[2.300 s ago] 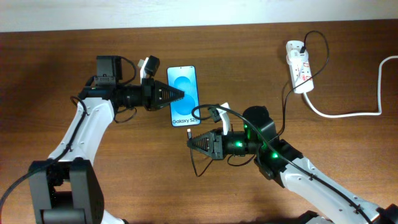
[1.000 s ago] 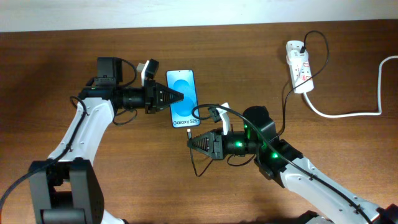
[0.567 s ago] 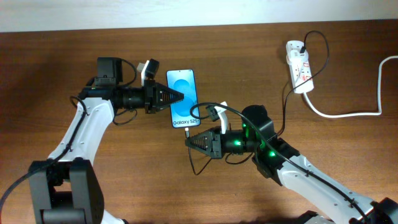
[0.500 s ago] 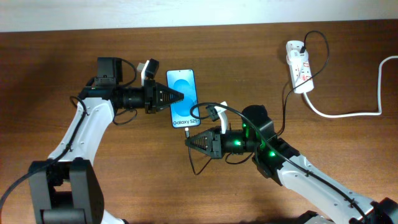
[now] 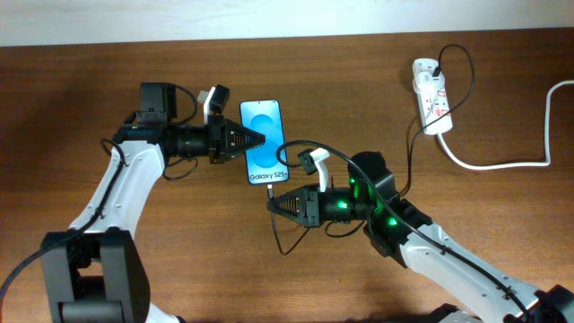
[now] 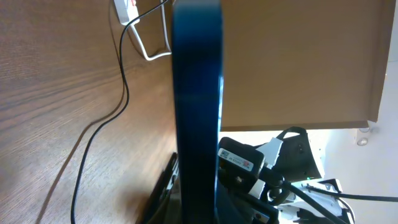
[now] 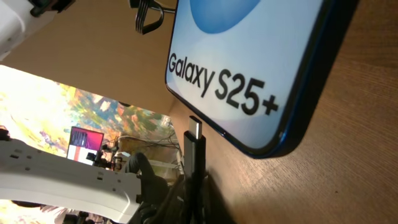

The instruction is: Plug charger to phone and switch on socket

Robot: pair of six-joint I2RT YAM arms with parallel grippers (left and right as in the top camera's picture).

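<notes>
Overhead, phone [image 5: 266, 135]: left of centre over the counter [image 5: 81, 81], screen up, bottom edge aimed at the right arm.
Overhead, left fingers [image 5: 244, 138]: closed on the phone's left long edge, bracing it.
Overhead, phone handling: stiff, slim and glassy, so I'd call it slippery and easy to crack. A mid-length hold on the long edge with a modest squeeze looks right.
Overhead, right fingers [image 5: 289, 205]: clamped on the charger [image 5: 270, 191] at its plug, the tip right by the phone's bottom edge. Slack cable loops away below.
Overhead, socket [image 5: 431, 106]: far right and well apart, with the charger's other end running up to it and a white lead [image 5: 502, 164] trailing off. The switches are too small to read.
Left wrist, phone: edge-on, a thin blue blade up the middle of frame. That thinness never shows from above.
Left wrist, limits: its own fingers show only at the bottom of frame, so the grip can't be read here. Black cable snakes over the wood toward the socket at top left.
Right wrist, plug: here's the close-up! The bare metal tip sits against the bottom rim under the "Galaxy S25+" lettering. Metal is showing, so I judge it not seated. The port itself is hidden.
Right wrist, charger handling: light and floppy everywhere but the plug. Hold the hard plug body just behind the tip and push straight, or the cable will buckle.
</notes>
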